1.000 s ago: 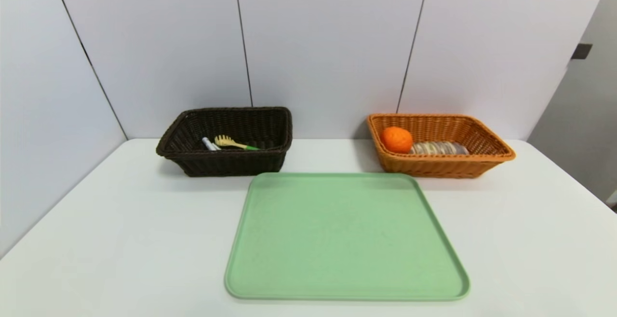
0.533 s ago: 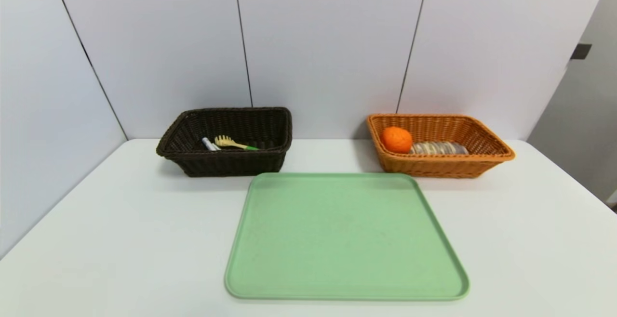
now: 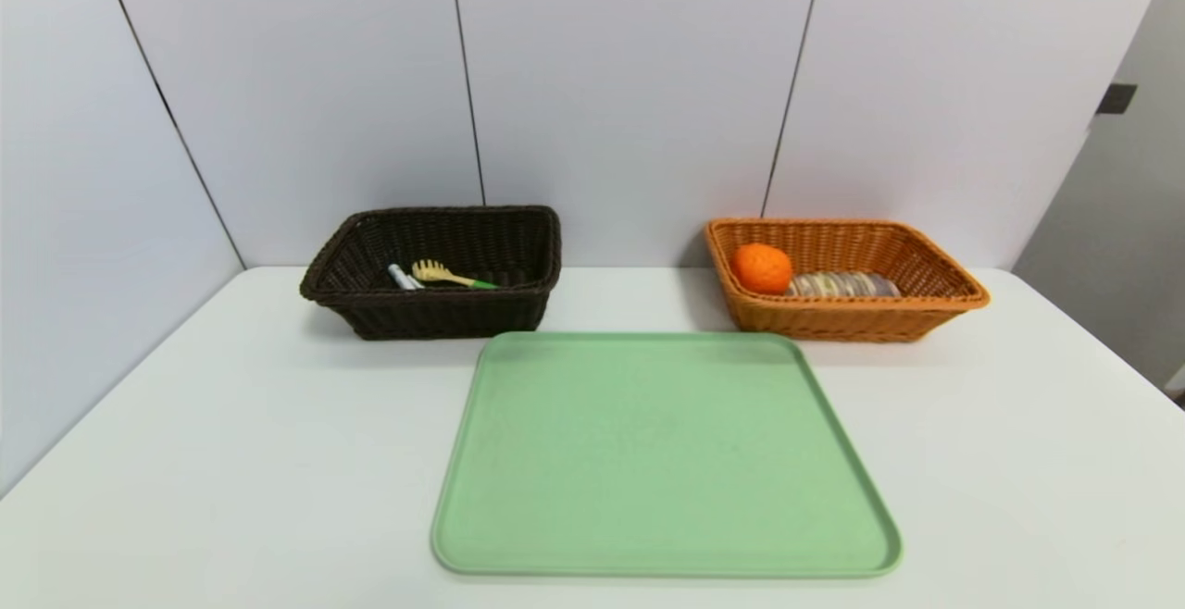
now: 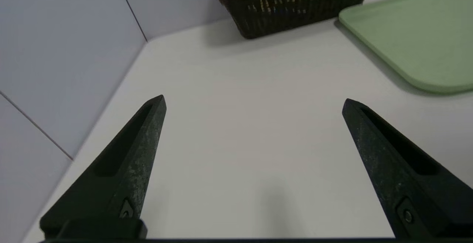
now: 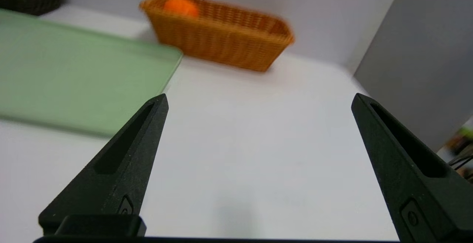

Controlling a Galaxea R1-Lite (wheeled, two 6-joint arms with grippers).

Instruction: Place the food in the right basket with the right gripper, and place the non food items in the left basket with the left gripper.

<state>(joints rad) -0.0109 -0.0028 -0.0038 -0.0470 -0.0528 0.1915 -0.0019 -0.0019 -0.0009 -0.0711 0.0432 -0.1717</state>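
Note:
The orange-tan right basket point(image 3: 935, 292) at the back right holds the round orange fruit point(image 3: 761, 268) and the striped loaf-like roll point(image 3: 842, 285). In the dark brown left basket point(image 3: 435, 313), back left, lie the yellow pasta spoon with green handle point(image 3: 444, 274) and the white marker with blue caps point(image 3: 401, 277); the thin pen is hidden. Neither arm shows in the head view. My left gripper point(image 4: 253, 101) hangs open over bare table, near side of the left basket point(image 4: 292, 6). My right gripper point(image 5: 258, 99) is open over bare table, with the right basket point(image 5: 221, 40) and fruit point(image 5: 181, 6) beyond it.
A bare pale green tray point(image 3: 662, 452) lies in the middle of the white table point(image 3: 231, 461), in front of both baskets. Grey wall panels close off the back and left. The table's right edge lies beside a grey panel point(image 5: 417, 51).

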